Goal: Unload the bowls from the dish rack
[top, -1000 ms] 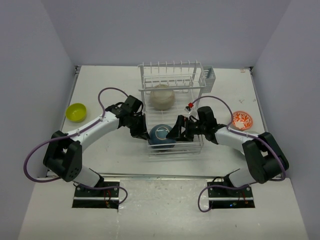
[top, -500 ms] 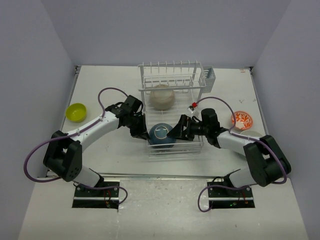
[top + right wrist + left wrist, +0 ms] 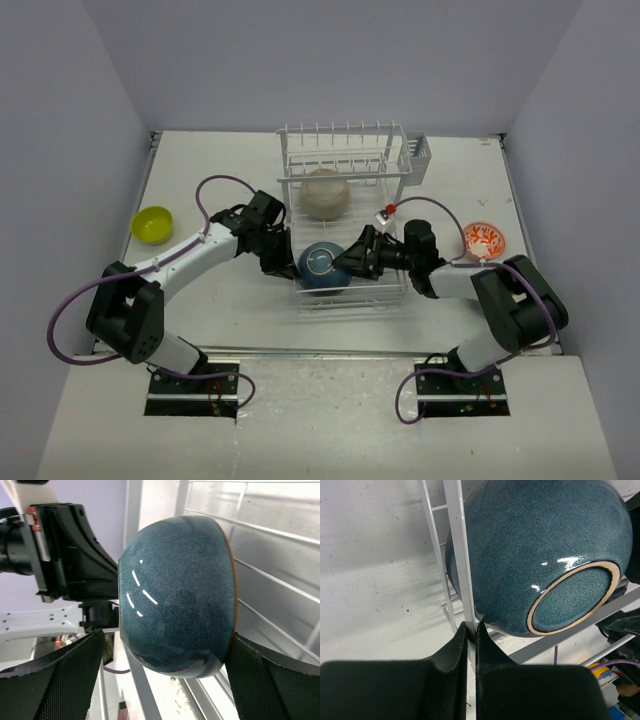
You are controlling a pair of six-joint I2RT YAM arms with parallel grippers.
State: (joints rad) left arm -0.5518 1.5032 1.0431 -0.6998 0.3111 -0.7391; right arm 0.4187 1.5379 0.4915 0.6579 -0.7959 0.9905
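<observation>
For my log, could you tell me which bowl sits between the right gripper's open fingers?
The dark blue bowl, at the dish rack's front; the beige bowl sits behind it, the yellow-green bowl and orange-patterned bowl lie on the table.

I count four bowls: one yellow-green bowl (image 3: 152,224), one beige bowl (image 3: 326,193), one dark blue bowl (image 3: 322,267) and one orange-patterned bowl (image 3: 485,240). There is one dish rack (image 3: 345,150) with one grey caddy (image 3: 417,152), plus two arms: one left end effector (image 3: 284,264), one right end effector (image 3: 350,262).
</observation>
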